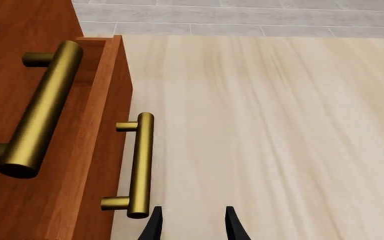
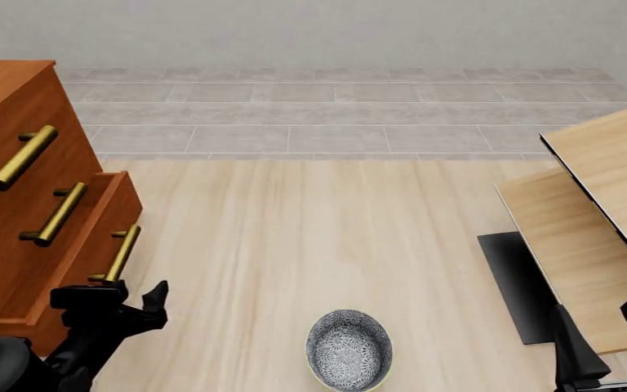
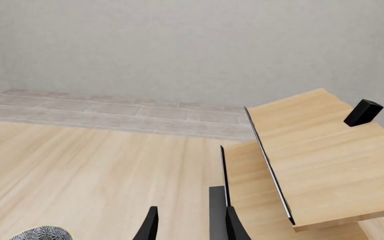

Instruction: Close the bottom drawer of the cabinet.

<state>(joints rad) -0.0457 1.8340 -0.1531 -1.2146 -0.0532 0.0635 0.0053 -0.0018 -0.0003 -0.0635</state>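
Note:
The reddish-brown cabinet (image 2: 9,98) stands at the left edge of the front view. Its bottom drawer (image 2: 112,204) sticks out a little past the two drawers above it, and its brass handle (image 2: 117,253) faces the table's middle. In the left wrist view the bottom drawer (image 1: 105,150) and its handle (image 1: 138,165) lie beyond the middle drawer's larger handle (image 1: 38,110). My left gripper (image 2: 126,294) (image 1: 193,225) is open and holds nothing. It sits just beside the near end of the bottom handle, which is outside its fingers. My right gripper (image 2: 610,339) (image 3: 190,225) hangs open and holds nothing at the near right.
A patterned bowl (image 2: 349,349) sits on the pale tabletop near the front, between the arms. Pale light-wood furniture (image 2: 607,204) and a dark mat (image 2: 521,286) fill the right side. A small black block (image 3: 363,112) rests on that furniture. Grey tiles run along the back.

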